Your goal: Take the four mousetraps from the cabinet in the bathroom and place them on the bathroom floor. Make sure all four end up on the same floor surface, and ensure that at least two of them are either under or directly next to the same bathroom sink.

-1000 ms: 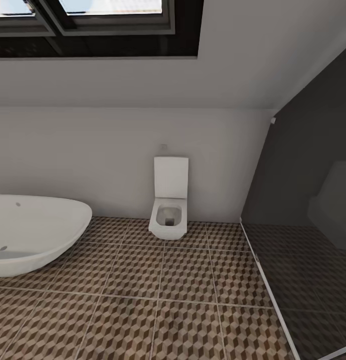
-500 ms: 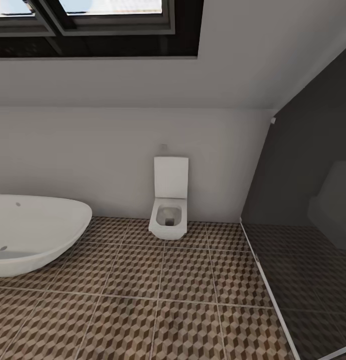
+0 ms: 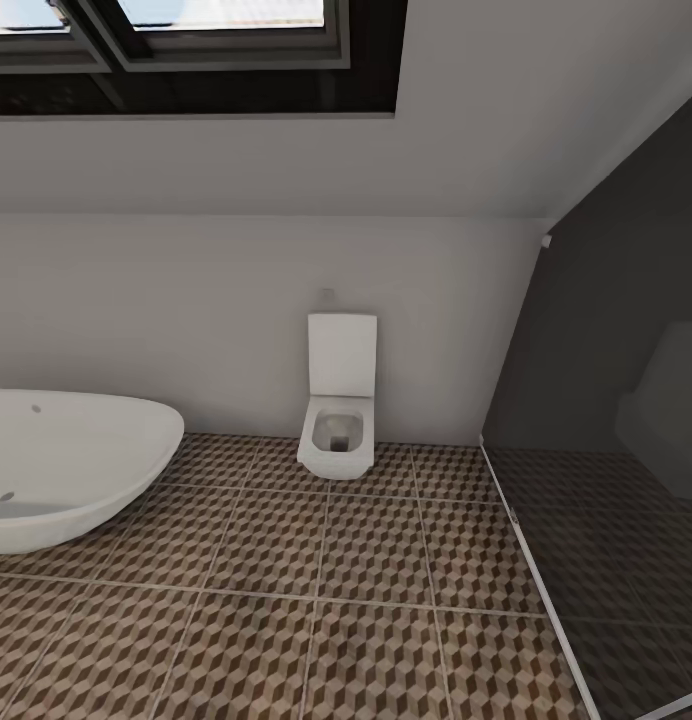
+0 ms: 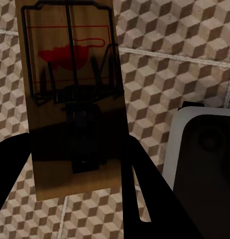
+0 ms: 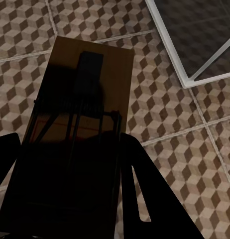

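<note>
Holding one mousetrap [image 4: 72,99] in the left claw [image 4: 75,164], pinched between the dark fingers, red spot and wire frame facing the camera, cube-pattern bathroom floor [image 4: 170,59] behind it. Right claw [image 5: 70,174] is clamped on a second mousetrap [image 5: 77,124] too, over the same tiles near a white-framed glass panel [image 5: 194,45]. Head view's got the floor [image 3: 286,600], a white oval bathtub [image 3: 66,470] at left, a square toilet [image 3: 338,410] against the grey wall, skylights [image 3: 186,40] up top.
</note>
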You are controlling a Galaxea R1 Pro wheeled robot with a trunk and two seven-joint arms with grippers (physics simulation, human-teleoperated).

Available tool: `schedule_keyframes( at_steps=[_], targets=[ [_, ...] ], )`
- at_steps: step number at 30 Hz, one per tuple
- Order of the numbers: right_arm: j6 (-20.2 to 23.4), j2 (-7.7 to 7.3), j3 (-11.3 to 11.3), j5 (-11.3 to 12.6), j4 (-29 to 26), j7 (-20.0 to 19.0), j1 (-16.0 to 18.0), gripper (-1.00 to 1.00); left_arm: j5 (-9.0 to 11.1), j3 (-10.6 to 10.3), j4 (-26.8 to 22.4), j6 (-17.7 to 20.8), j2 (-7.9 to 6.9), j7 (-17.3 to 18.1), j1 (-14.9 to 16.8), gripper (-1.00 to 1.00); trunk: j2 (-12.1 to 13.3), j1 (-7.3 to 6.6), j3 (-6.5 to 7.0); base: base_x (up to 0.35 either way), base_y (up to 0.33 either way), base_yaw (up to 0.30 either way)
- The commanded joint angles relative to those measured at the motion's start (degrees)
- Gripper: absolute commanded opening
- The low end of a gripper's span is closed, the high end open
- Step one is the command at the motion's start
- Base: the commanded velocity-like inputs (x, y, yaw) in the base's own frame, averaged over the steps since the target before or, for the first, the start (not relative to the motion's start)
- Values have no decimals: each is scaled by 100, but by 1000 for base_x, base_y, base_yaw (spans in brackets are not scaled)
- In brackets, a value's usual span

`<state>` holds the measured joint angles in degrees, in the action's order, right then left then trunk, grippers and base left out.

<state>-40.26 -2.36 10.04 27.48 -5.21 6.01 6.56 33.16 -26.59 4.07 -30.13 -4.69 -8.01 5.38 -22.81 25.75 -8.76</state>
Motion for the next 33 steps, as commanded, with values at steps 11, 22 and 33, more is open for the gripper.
schedule_keyframes(
  at_steps=[11,22,33],
  targets=[
    [-9,-1,51,13,-4,49,3,-100,-12,-40,14,-20,3,-34,7,-100,-11,3,-11,0,0,0],
    [-9,-1,51,13,-3,49,3,-100,-13,-40,14,-19,3,-34,7,-100,-11,3,-11,0,0,0],
    [-9,-1,51,12,-2,49,3,-100,-12,-40,14,-18,3,-34,7,-100,-11,3,-11,0,0,0]
  ],
)
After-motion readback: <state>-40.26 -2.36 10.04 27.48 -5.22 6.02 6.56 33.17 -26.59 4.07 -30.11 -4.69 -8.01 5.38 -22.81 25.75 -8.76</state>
